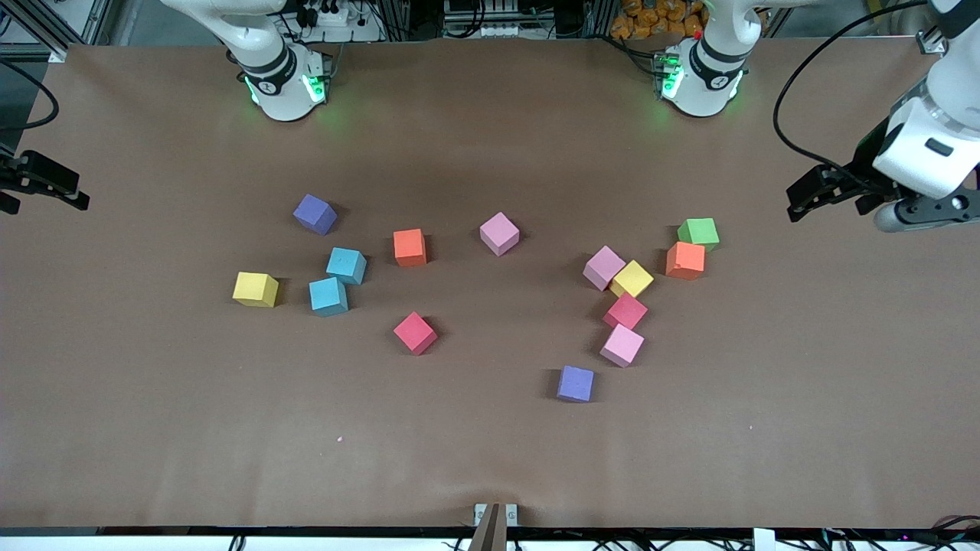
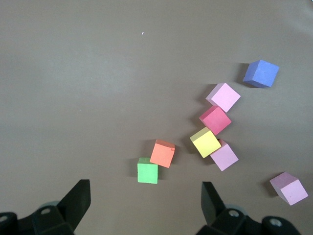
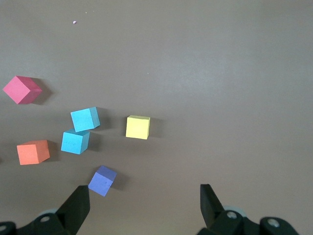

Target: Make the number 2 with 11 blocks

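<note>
Fourteen foam cubes lie scattered on the brown table [image 1: 490,459], none yet lined up into the number 2, so the task looks unstarted. Toward the right arm's end sit a purple cube [image 1: 315,213], two blue cubes [image 1: 346,265] touching or nearly touching at a corner, a yellow cube [image 1: 255,289], an orange cube [image 1: 409,247] and a red cube [image 1: 415,333]; a lone pink cube [image 1: 499,233] lies near the middle. Toward the left arm's end a cluster runs pink cube [image 1: 603,268], yellow, red, pink, pressed close together, with a second purple cube [image 1: 575,383] nearest the front camera and an orange cube [image 1: 685,260] touching the green cube [image 1: 698,232], which is not part of the digit. The left gripper [image 1: 831,195] hangs over the table edge at its own end, jaws spread wide and empty; the right gripper [image 1: 46,184] hangs over the other edge, likewise wide open and holding nothing. Both arms wait. The cubes look light, soft and matte, so they should give slightly under the fingers and not slip, but they would skid across the paper if nudged. The best hold is probably across two parallel flat faces, with the wrist turned to match each cube's skew. Isolated cubes are the easier first picks; the crowded ones leave little room for fingers.
</note>
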`<action>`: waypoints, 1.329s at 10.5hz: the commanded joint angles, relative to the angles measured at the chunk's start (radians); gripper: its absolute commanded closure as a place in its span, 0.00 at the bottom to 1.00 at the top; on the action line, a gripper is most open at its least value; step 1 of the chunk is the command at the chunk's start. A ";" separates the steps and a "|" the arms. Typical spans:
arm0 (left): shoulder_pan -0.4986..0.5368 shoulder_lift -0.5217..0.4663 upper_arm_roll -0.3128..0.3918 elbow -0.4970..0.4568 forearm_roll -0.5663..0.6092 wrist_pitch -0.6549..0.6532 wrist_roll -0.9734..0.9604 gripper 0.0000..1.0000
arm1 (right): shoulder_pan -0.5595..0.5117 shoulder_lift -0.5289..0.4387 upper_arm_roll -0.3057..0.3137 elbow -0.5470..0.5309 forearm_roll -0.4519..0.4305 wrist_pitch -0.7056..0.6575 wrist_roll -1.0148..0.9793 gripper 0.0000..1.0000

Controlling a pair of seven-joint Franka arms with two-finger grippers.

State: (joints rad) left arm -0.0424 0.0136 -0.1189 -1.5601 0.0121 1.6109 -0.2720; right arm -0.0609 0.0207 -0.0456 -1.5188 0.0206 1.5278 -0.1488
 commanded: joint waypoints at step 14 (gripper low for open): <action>-0.221 0.233 -0.082 -0.324 -0.054 0.398 -0.845 0.00 | 0.022 0.044 0.016 -0.038 0.015 0.003 0.003 0.00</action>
State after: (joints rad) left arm -0.2528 0.2224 -0.2071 -1.8870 -0.0294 1.9889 -1.0861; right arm -0.0563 0.0479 -0.0376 -1.5531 0.0229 1.5291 -0.1493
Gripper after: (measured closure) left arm 0.000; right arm 0.000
